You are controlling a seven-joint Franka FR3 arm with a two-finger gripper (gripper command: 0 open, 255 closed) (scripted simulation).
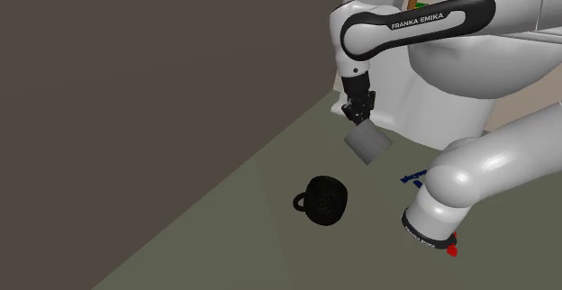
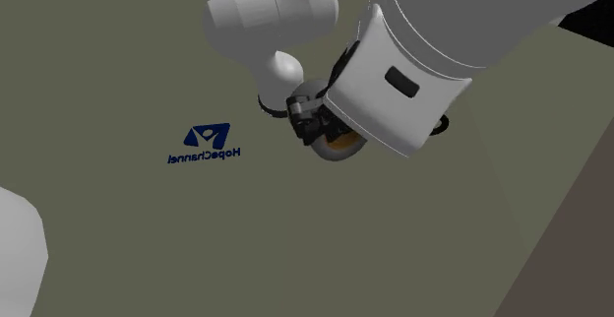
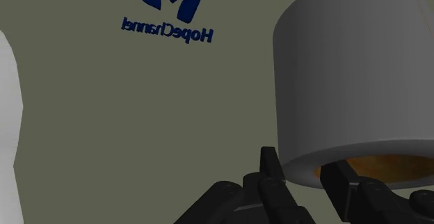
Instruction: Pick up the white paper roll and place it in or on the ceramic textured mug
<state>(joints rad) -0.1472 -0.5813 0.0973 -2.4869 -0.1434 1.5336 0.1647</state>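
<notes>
The paper roll (image 1: 368, 143), a pale grey cylinder, hangs tilted in the air with my gripper (image 1: 358, 117) shut on it from above. In the wrist view the roll (image 3: 348, 76) stands close in front, its brownish core showing at the near end. One black finger (image 3: 271, 170) lies outside its wall, and the other (image 3: 341, 181) is inside the core, so my gripper (image 3: 300, 165) clasps the wall. The mug (image 1: 322, 200) looks black and textured. It stands on the olive floor below the roll, toward the shoulder view's left, with its handle pointing left. From the second exterior view, my gripper (image 2: 313, 123) and the roll (image 2: 339, 148) sit under the arm's big white link.
A blue HopeChannel logo (image 3: 174, 7) marks the floor (image 1: 270, 234) beside the roll. A dark wall (image 1: 162, 81) runs along the shoulder view's left. A white toilet-like fixture (image 1: 450, 72) stands behind the arm. A white rounded shape (image 2: 15, 256) sits at the second exterior view's lower left.
</notes>
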